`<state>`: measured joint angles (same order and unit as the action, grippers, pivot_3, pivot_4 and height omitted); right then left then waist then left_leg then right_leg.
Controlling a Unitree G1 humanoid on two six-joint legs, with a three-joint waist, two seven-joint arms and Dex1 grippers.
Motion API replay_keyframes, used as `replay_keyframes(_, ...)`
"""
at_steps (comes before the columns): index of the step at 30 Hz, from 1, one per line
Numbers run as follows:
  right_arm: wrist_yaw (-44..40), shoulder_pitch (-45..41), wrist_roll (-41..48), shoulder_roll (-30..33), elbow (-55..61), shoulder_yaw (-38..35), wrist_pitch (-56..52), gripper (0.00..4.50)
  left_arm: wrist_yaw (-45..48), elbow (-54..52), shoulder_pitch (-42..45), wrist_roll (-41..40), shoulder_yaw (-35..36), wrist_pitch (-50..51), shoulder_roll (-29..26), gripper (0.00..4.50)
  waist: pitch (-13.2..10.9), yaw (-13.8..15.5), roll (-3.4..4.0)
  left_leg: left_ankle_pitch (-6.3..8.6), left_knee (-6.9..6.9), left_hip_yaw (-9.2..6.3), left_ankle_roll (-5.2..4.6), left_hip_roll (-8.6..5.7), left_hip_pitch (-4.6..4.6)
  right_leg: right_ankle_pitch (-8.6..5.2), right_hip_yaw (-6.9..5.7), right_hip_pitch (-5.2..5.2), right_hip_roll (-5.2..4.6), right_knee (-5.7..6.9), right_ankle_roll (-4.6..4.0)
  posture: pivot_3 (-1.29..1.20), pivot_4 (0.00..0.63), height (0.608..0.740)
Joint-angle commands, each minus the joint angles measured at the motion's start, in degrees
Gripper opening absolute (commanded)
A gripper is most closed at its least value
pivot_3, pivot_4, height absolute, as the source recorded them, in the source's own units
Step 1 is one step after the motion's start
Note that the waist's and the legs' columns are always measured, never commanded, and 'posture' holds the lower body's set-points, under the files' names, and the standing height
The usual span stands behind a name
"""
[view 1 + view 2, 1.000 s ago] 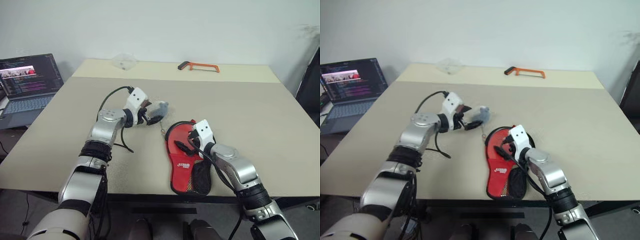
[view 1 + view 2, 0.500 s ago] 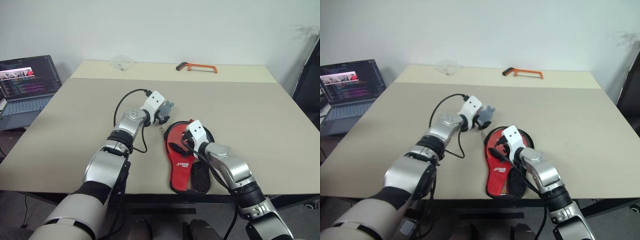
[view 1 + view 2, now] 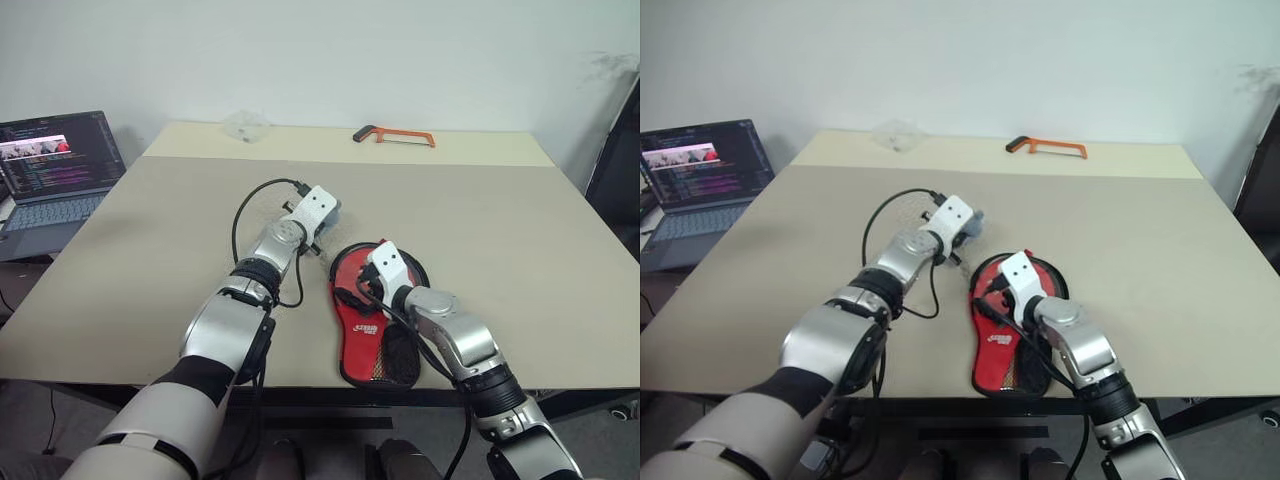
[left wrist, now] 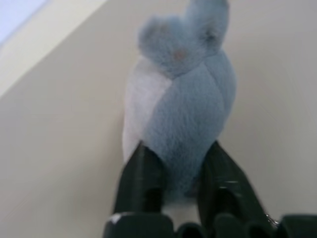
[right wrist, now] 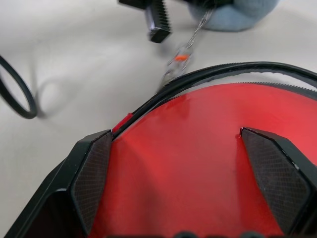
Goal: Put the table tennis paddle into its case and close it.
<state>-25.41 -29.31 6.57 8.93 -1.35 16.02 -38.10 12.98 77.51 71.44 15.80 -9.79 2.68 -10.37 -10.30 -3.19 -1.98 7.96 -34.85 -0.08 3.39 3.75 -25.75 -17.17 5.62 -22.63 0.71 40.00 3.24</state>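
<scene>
The table [image 3: 520, 250] carries the case [image 3: 375, 320] near the middle of its front edge, lying flat with the paddle [image 5: 198, 163] inside, red face exposed, zip not yet closed. The right gripper [image 5: 193, 183] is spread wide over that red face. The left gripper [image 4: 181, 173], wide open a second ago, is now clenched on the grey plush charm [image 4: 181, 94] chained to the zip. Closing is judged ready to begin.

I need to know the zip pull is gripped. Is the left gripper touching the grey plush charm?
Touching. In the left wrist view both black fingers of the left gripper press against the sides of the grey plush charm, with no gap.
</scene>
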Motion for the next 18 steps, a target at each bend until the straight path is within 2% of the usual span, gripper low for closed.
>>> replay_keyframes(1,-0.5,1.8,-0.7,-0.2,-1.7,2.2,-3.2,4.5,-5.0,-0.2,4.2,2.9,-1.3,-2.4,0.9,0.09,0.0,0.0,0.0,0.0,0.0,0.0,0.0,0.0,0.0,0.0,0.0,0.0,0.0,-0.01,0.0,0.0,0.15,0.74)
replay_keyframes(11,0.2,4.0,-1.2,-0.3,4.2,3.4,-6.9,4.5,-14.4,1.6,7.6,13.3,-8.6,-4.3,4.9,0.08,0.0,0.0,0.0,0.01,0.03,0.01,0.02,-0.02,-0.02,-0.01,0.02,-0.02,0.0,-0.05,0.01,0.0,0.15,0.74)
replay_keyframes(18,1.7,7.3,-1.1,-0.3,11.0,5.0,-11.4,4.5,-19.4,2.1,9.1,17.0,-10.7,-4.7,7.4,0.08,0.0,0.0,-0.01,0.02,0.04,0.02,0.03,-0.02,-0.08,-0.01,0.03,-0.08,-0.01,-0.08,0.0,0.0,0.15,0.74)
